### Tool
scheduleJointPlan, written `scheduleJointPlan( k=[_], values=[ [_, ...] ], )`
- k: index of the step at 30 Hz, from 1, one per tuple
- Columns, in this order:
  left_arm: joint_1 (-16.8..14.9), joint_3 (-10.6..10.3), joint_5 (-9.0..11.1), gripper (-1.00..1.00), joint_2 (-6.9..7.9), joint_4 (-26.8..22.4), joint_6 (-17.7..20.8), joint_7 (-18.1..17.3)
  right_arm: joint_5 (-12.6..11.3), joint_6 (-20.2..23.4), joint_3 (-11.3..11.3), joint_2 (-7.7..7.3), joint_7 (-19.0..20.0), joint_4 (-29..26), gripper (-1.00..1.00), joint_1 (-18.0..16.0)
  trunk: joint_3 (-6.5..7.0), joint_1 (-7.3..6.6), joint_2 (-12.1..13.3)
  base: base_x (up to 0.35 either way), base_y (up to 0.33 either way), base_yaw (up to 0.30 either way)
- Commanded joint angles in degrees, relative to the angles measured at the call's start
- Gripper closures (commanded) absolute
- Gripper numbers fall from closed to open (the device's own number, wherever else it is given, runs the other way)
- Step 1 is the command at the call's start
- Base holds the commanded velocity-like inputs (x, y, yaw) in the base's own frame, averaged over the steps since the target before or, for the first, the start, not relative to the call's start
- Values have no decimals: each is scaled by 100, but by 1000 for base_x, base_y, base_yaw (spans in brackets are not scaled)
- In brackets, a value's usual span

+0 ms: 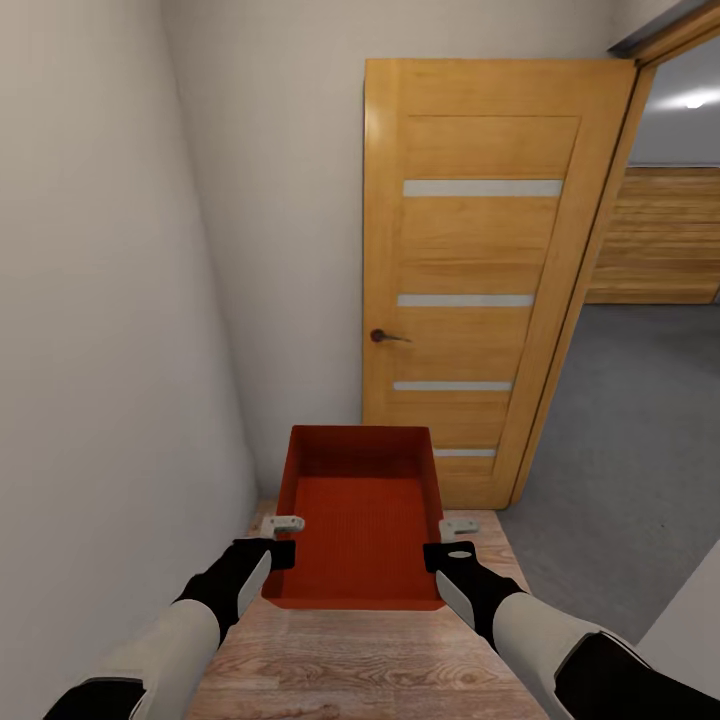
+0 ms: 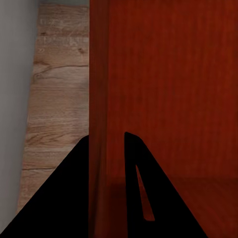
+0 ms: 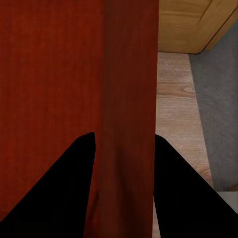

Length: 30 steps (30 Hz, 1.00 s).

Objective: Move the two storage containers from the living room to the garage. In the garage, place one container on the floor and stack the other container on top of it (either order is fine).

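Carrying one storage container [image 1: 360, 520] toward the orange-wood door [image 1: 480, 270].
I have left claw [image 1: 283, 537] and right claw [image 1: 447, 541] each clamped on one side wall.

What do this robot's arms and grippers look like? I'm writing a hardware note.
Both arms have pale grey-white forearms with black wrists and black upper segments. The left gripper and right gripper have small light-grey fingertips; up close, the fingers look like plain black wedges.

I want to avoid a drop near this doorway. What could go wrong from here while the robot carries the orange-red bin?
The storage container is held only by its two side walls, left gripper and right gripper, so it might slip or tilt. The wall is close on the left, and the open door stands ahead, so turning may knock the bin.
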Motion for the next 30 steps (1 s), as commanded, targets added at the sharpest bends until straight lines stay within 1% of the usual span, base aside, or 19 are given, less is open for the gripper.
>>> scheduleJointPlan(
  k=[1, 9, 24, 30],
  values=[
    [-4, -46, 58, 100, 24, -18, 30, 52, -85, 49, 35, -7, -40, -18, 100, -5, -14, 4, -14, 0, 0, 0],
    [-5, -46, 59, 100, 21, -18, 30, 75, -85, 48, 35, -7, -43, -18, 100, -5, -14, 4, -14, 26, 4, 0],
    [-4, -46, 58, 100, 24, -10, 30, 76, -85, 47, 35, 2, -44, -18, 100, -5, -14, 4, -14, 295, 86, 0],
    [-4, -46, 56, 100, 24, -19, 30, 76, -85, 47, 35, -5, -41, -18, 100, -5, -14, 4, -14, 19, 3, 0]
  ],
)
